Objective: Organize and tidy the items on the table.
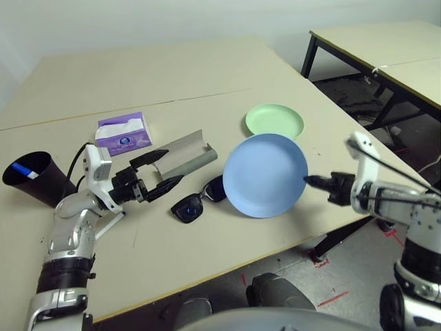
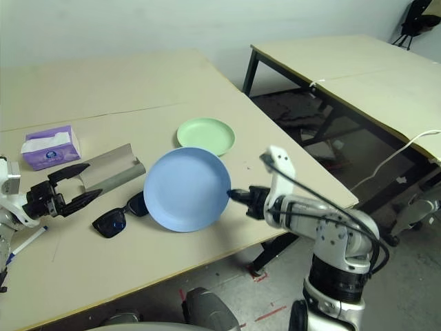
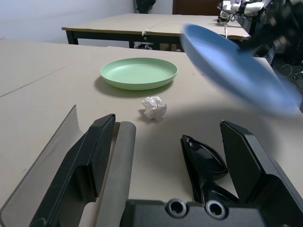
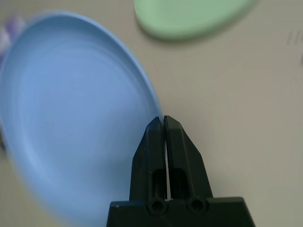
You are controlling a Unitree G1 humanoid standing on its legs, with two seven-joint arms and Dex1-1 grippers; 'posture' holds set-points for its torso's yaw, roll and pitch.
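While tilted, blue plate (image 1: pixel 265 176) hangs gripped by right gripper (image 1: pixel 308 181).

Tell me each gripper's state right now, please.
Left gripper: open, holding nothing.
Right gripper: closed on the blue plate's rim, holding it above the table.

Blue plate (image 1: pixel 265 176) raised, tilted.

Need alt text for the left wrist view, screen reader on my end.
A blue plate is held tilted in the air above the table by the right gripper. A green plate and crumpled white paper ball lie beyond the left gripper's open fingers, with sunglasses and a grey case nearer.
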